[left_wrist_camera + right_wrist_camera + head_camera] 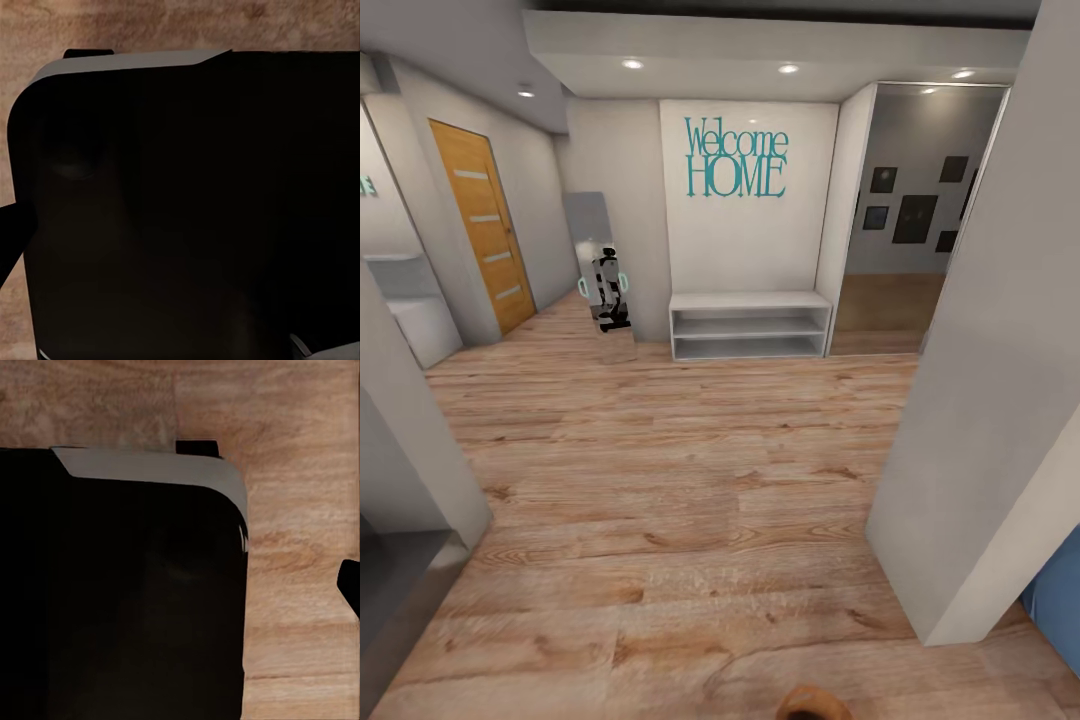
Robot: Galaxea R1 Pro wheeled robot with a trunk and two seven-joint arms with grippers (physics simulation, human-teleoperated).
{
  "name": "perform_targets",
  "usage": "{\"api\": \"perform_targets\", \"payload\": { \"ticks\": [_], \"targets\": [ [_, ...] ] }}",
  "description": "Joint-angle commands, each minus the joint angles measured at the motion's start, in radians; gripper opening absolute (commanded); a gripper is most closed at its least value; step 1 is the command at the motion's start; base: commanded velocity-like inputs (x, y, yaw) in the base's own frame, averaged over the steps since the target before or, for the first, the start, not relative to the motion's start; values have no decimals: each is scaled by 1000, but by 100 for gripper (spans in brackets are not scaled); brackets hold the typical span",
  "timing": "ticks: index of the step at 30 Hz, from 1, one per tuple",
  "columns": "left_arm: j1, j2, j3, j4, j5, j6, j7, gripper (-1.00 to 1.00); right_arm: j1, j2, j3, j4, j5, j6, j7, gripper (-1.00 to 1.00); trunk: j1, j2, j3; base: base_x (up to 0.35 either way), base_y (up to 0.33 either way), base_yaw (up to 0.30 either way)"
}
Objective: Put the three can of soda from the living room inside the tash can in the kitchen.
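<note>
No soda cans or kitchen are in sight; I am in the white hall with the teal "Welcome HOME" lettering (736,158). A round brown-copper shape (813,704), cut off by the bottom edge of the head view, looks like the trash can. Both wrist views look down at my own black base (195,210) (127,600) over the wood floor. One dark fingertip (7,240) of the left gripper sits at the frame's edge, and one dark fingertip (349,583) of the right gripper likewise. The fingers stand wide apart with nothing held between them.
A white low shelf bench (750,325) stands against the far wall. A mirror (603,285) reflects the robot, with an orange door (485,225) to its left. A thick white pillar (990,400) is close on the right, with an opening to another room (905,250) beyond.
</note>
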Motion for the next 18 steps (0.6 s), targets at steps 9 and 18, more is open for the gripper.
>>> {"api": "perform_targets", "payload": {
  "ticks": [9, 18],
  "targets": [
    [-9, -1, 0, -7, 0, 5, -7, 100, -178, 10, 0, -52, -5, 250, -3, 100, 0, 0, 0, 0, 0, 0],
    [-11, -1, 0, -46, 0, 16, -12, 100, -300, 1, 3, -121, -1, 314, -5, 100, 0, 0, 0, 0, 0, 0]
  ]
}}
